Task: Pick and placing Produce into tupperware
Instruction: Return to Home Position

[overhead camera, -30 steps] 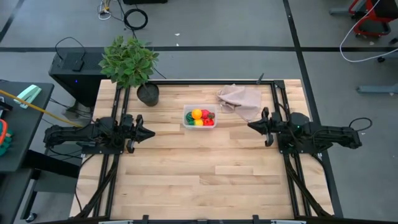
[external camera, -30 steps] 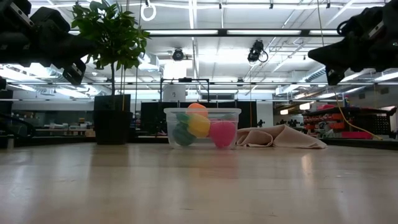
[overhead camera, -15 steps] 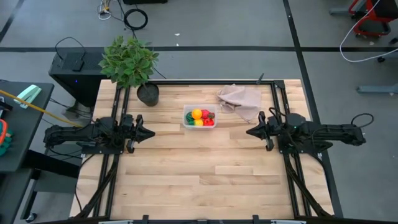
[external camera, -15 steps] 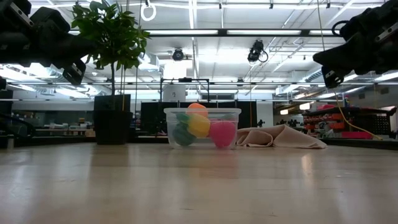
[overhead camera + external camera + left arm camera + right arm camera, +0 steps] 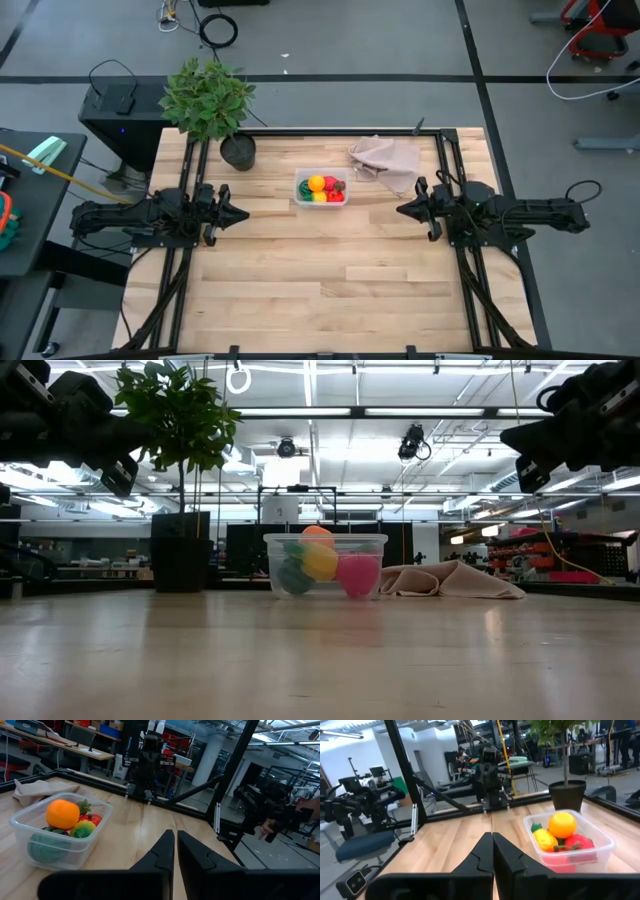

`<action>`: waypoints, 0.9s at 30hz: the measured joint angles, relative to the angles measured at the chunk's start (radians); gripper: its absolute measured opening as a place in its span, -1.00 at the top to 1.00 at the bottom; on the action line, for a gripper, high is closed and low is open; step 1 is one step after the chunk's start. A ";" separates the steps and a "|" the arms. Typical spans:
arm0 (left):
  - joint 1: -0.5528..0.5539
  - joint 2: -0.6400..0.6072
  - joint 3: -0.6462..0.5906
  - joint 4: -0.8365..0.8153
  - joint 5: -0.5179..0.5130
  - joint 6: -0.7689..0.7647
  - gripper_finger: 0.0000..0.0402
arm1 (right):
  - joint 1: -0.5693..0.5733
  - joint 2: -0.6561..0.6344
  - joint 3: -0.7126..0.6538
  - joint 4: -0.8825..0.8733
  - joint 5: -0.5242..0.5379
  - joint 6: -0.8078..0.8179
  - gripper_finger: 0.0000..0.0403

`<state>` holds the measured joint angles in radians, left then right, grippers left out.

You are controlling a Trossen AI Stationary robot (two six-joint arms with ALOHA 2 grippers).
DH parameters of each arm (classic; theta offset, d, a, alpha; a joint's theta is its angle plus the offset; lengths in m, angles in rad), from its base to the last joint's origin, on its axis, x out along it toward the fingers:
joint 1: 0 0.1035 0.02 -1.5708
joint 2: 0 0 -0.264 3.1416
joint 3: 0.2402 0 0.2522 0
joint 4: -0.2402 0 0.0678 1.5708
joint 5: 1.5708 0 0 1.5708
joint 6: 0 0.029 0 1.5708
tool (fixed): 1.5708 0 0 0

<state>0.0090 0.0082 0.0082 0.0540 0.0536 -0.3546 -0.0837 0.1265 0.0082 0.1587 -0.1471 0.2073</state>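
Note:
The clear tupperware sits on the table's far middle, its base flat on the wood. It holds the produce: an orange fruit on top, with red, yellow and green pieces beside and under it. The box also shows in the low view, the left wrist view and the right wrist view. My left gripper hovers shut to the left of the box. My right gripper hovers shut to its right. Both point inward and hold nothing.
A potted plant stands at the far left corner of the table, its pot near the box. A beige-pink cloth lies crumpled to the far right of the box. Bare wood spreads across the near half.
My right gripper has shifted a little toward the table's near edge, dipping slightly and then rising again, and stays shut. The box and the produce have not moved.

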 joint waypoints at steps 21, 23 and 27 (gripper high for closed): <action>0.000 0.000 0.000 0.000 -0.004 0.283 0.84 | 0.000 0.000 0.000 -0.006 0.000 -0.122 0.98; 0.000 0.000 0.000 0.000 -0.005 0.283 0.85 | 0.000 0.000 0.000 -0.006 0.000 -0.110 0.98; 0.000 0.000 0.000 0.000 -0.005 0.281 0.86 | 0.000 0.000 0.000 -0.006 0.000 -0.103 0.98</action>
<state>0.0092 0.0082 0.0080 0.0536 0.0490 -0.0732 -0.0841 0.1265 0.0082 0.1532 -0.1470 0.1041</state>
